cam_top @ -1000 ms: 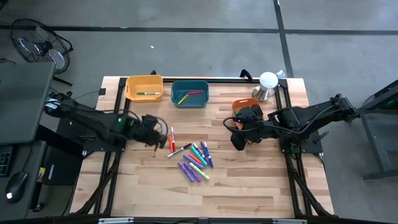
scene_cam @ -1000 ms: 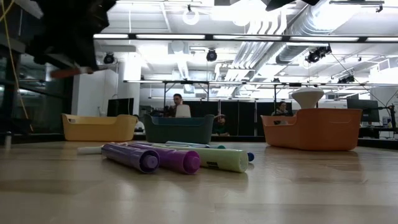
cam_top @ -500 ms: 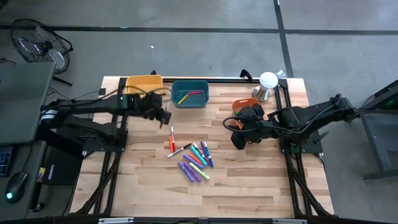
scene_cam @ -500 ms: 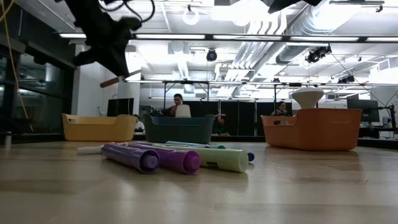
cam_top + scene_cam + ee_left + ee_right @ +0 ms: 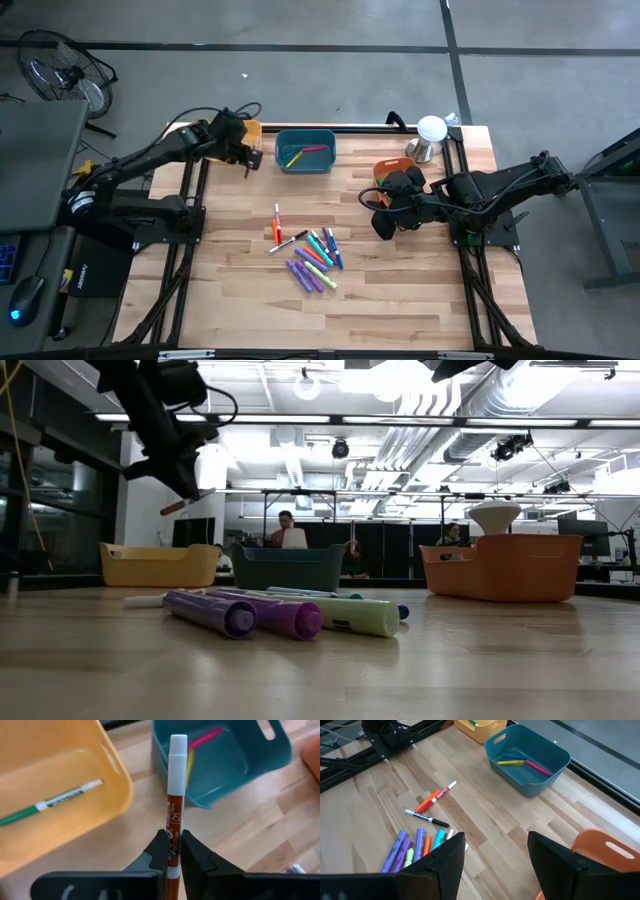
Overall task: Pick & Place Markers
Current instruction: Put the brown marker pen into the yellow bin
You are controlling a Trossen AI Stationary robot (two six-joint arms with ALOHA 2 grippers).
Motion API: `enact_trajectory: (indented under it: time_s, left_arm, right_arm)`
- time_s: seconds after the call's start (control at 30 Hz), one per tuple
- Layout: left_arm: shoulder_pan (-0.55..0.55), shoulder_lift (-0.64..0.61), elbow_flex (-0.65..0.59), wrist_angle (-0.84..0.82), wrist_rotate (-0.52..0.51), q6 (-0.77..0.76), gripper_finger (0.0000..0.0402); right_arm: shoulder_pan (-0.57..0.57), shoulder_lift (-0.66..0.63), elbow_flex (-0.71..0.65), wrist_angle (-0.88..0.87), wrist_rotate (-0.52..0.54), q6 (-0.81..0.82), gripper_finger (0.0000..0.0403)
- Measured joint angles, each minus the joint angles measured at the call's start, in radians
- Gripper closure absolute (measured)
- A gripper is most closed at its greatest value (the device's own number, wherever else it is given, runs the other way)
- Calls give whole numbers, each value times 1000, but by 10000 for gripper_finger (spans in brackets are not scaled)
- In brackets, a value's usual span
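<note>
My left gripper [image 5: 249, 162] [image 5: 173, 839] is shut on a red-brown marker with a white cap [image 5: 174, 795], above the gap between the yellow bin [image 5: 228, 132] and the teal bin [image 5: 305, 150]; the low view [image 5: 186, 500] shows it high above the table. The other markers [image 5: 312, 258] lie in a loose pile at mid-table, and an orange-red one [image 5: 276, 226] lies apart. My right gripper [image 5: 382, 224] [image 5: 495, 851] is open and empty beside the orange bin [image 5: 394, 170]. My left gripper pinches the marker's barrel [image 5: 172, 831] between its two fingers, on the half away from the white cap. The fingers lie across the marker, and its cap end [image 5: 178, 747] sticks out to one side of them. The marker is lifted clear and slants downward [image 5: 186, 500].
A green marker [image 5: 50, 802] lies in the yellow bin. A yellow and a pink marker [image 5: 525, 764] lie in the teal bin. A white round-topped object [image 5: 431, 135] stands at the far right. Bare wood lies near the front edge [image 5: 330, 320].
My left gripper, shut on the red-brown marker throughout, has gone from beside the marker pile toward the table's far edge and a little left, to the gap between the yellow and teal bins. The marker stays clear of the table.
</note>
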Motion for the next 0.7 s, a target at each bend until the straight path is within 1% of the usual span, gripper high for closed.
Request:
enact_trajectory:
  time_s: [0.17,0.3,0.4,0.47,0.57,0.7]
  left_arm:
    - [96,0,11,-6,39,99,380]
    - [149,1,61,-8,41,161,380]
    - [176,19,121,-17,36,220,380]
    - [197,41,173,-58,22,274,380]
    - [226,88,265,-138,-12,398,380]
    - [236,205,406,-270,-103,585,380]
  right_arm:
    - [0,0,0,0,0,4,198]
    - [0,0,0,0,12,17,197]
    - [0,0,0,0,20,18,198]
    - [0,0,0,0,22,18,198]
    - [0,0,0,0,22,18,197]
    - [0,0,0,0,23,18,198]
